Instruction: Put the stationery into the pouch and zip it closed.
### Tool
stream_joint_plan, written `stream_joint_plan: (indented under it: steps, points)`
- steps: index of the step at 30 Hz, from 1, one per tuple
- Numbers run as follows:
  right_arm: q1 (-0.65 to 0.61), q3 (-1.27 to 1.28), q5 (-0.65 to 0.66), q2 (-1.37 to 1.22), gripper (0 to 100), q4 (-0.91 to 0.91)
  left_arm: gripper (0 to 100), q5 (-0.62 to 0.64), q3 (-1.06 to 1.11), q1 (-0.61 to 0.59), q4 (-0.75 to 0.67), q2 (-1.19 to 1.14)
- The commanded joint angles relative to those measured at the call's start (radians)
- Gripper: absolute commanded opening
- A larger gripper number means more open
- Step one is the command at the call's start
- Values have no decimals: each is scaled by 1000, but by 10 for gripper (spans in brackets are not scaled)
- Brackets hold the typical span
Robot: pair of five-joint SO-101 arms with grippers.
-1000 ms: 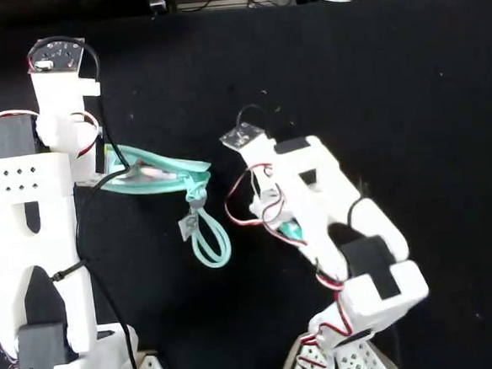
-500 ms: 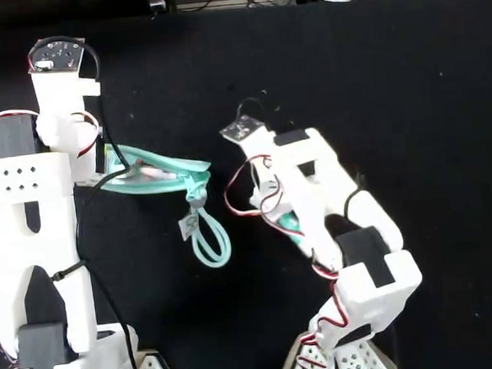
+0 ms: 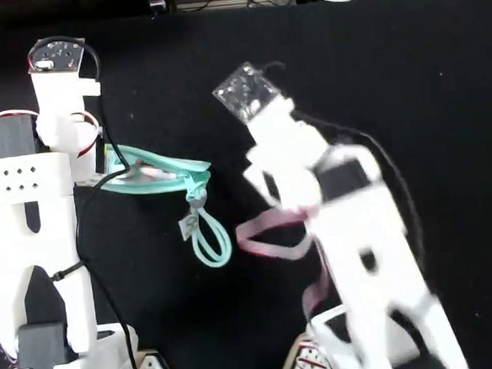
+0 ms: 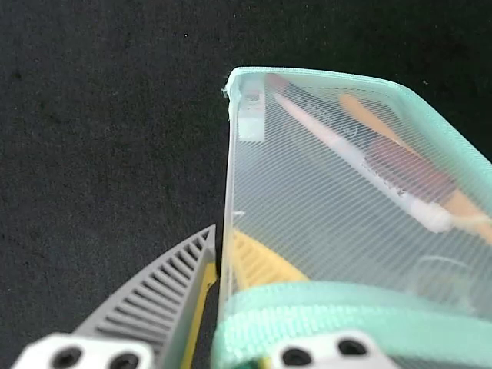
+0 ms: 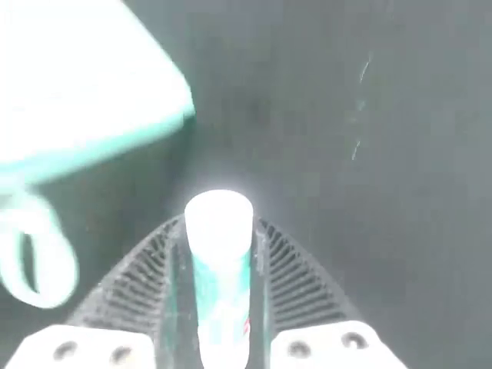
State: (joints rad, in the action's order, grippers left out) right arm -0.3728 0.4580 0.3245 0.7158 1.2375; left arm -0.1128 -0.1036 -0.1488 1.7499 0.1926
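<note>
My left gripper [image 4: 220, 250] is shut on the edge of a translucent mint pouch [image 4: 330, 200], holding it just above the black table. Inside the pouch lie several pens and pencils [image 4: 369, 165]. In the high view the pouch [image 3: 157, 174] sticks out rightward from the left arm, and its mint strap loop [image 3: 209, 242] trails toward the front. My right gripper [image 5: 219, 223] is shut on a white and teal tube [image 5: 219, 277]. It hovers a short way right of the pouch's corner [image 5: 84, 100] and the loop [image 5: 34, 257]. The right arm [image 3: 331, 195] shows blurred.
The black cloth table [image 3: 408, 89] is bare to the right and at the back. The left arm's white body [image 3: 29, 216] stands along the left side. A small tag [image 3: 186, 228] hangs at the pouch's zip end.
The right arm has lifted and stretched toward the back of the table, carrying the tube; it is blurred now. The left arm and the pouch have not moved.
</note>
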Motion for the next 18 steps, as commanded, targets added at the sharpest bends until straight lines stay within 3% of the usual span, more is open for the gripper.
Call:
stream_joint_plan:
  steps: [1, 5, 12, 15, 18]
  points:
    - [-127, -28, -57, 303, 12, -97, 30, -8, 18, 1, 6, -11]
    - [-224, 90, -58, 498, 14, -345, 30, -8, 18, -1, 6, -11]
    - [-526, 450, -52, 648, 13, -867, 30, -6, 18, 5, 8, -11]
    - [-552, 568, -52, 631, 13, -1059, 30, -6, 33, 5, 8, -11]
    - [-540, 608, -52, 570, 13, -1140, 30, -6, 33, 5, 8, -11]
